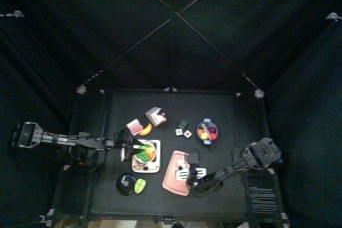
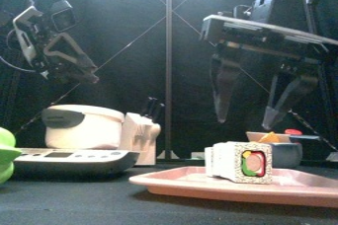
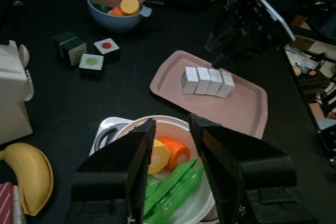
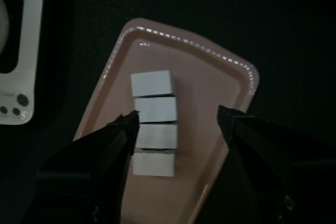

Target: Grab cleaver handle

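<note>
At the lower right of the top view, the right pincer (image 4: 180,118) hangs with its two jaws spread wide and nothing between them. Its own camera looks down on one pink tray (image 4: 108,95). On the tray we count four white blocks (image 4: 153,83) in a single row, touching one another, and the jaws stand either side of that row, above it. Just beside the tray, at the left edge of that picture, lies one white scale (image 4: 16,61).

At the lower left of the top view, the left pincer (image 3: 167,135) has its jaws apart, also empty, over one white bowl (image 3: 116,126) holding green and orange food. In its wrist picture we see one banana (image 3: 29,169) at the lower left, three small cubes (image 3: 89,64) at the upper left, and one grey bowl (image 3: 100,13) of coloured pieces at the top.

We cannot make out the cleaver or its handle in any view.
</note>
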Controlling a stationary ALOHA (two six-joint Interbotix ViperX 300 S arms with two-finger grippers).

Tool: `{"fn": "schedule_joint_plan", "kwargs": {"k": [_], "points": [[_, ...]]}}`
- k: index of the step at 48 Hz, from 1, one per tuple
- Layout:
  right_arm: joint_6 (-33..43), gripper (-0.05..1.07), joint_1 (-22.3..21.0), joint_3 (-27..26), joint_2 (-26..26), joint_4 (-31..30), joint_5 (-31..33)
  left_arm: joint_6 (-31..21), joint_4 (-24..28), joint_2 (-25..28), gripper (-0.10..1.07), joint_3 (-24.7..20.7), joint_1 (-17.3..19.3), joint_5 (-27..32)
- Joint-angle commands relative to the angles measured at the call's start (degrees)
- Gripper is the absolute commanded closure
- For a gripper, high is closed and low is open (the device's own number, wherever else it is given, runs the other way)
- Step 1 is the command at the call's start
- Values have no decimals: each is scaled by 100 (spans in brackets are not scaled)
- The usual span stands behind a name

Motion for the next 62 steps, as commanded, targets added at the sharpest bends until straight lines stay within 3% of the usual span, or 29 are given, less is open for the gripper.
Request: {"fn": "schedule_joint_plan", "kwargs": {"k": [1, 8, 19, 26, 33, 49, 62], "points": [[-475, 8, 44, 176, -765, 26, 79, 9, 0, 0, 22, -53, -18, -44], [-1283, 8, 97, 668, -1573, 220, 229, 9, 0, 0, 22, -53, -26, -44], [-1925, 8, 9, 1696, -2531, 580, 448, 9, 9, 0, 22, -26, -26, -53], [-1995, 8, -352, 2435, -3234, 624, 316, 9, -9, 0, 22, 0, -26, -44], [-2048, 8, -844, 3006, -3612, 431, -185, 0, -9, 26, 22, 9, -26, -53], [-2109, 9, -1521, 3313, -3568, 88, -729, 0, -97, 35, 22, 35, -26, -53], [-3463, 9, -1898, 2988, -3120, 835, -686, 0, -105, 35, 22, 35, -18, -53]]}}
